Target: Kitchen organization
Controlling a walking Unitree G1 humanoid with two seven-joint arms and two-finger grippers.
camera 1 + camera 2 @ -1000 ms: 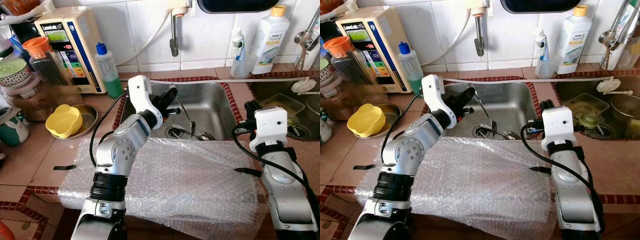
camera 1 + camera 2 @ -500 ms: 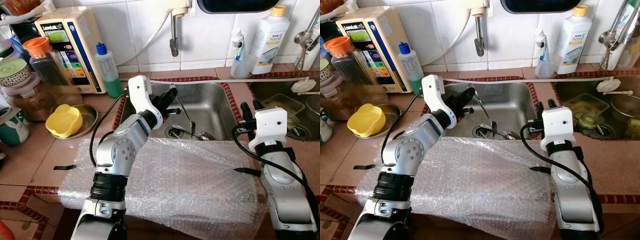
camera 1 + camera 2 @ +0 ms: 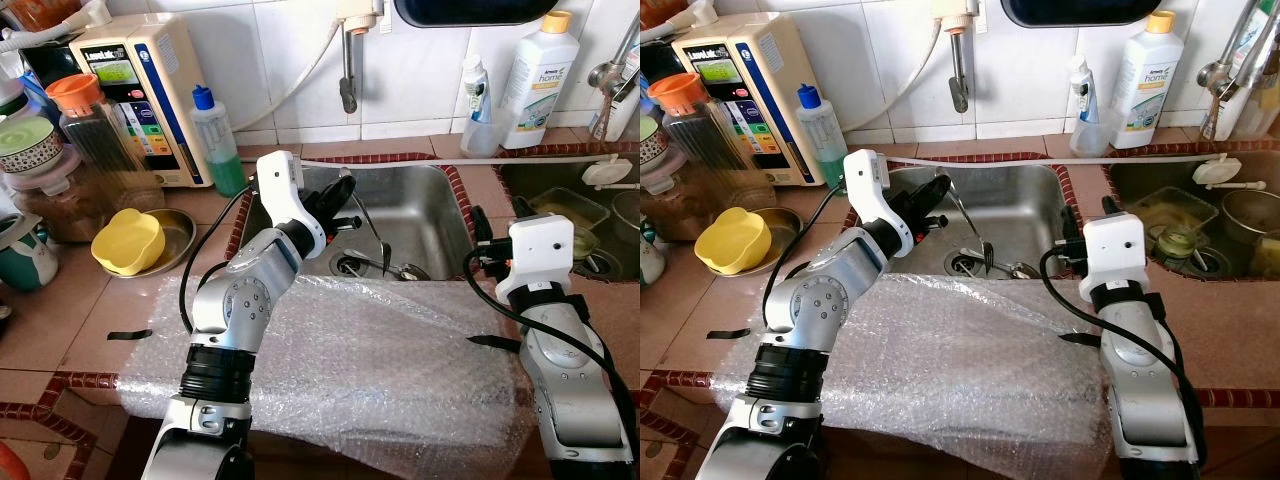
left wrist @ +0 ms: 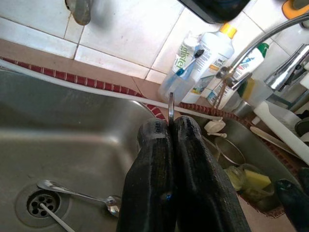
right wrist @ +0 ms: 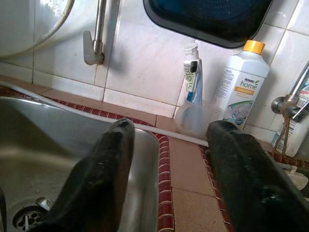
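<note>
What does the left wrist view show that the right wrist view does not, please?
Left wrist view: the left hand shut on a thin metal utensil, a spoon lying beside the drain, and a yellow sponge. Right wrist view: the right hand with fingers apart, holding nothing. Both: the steel sink, the white detergent bottle and the toothbrush cup.
</note>
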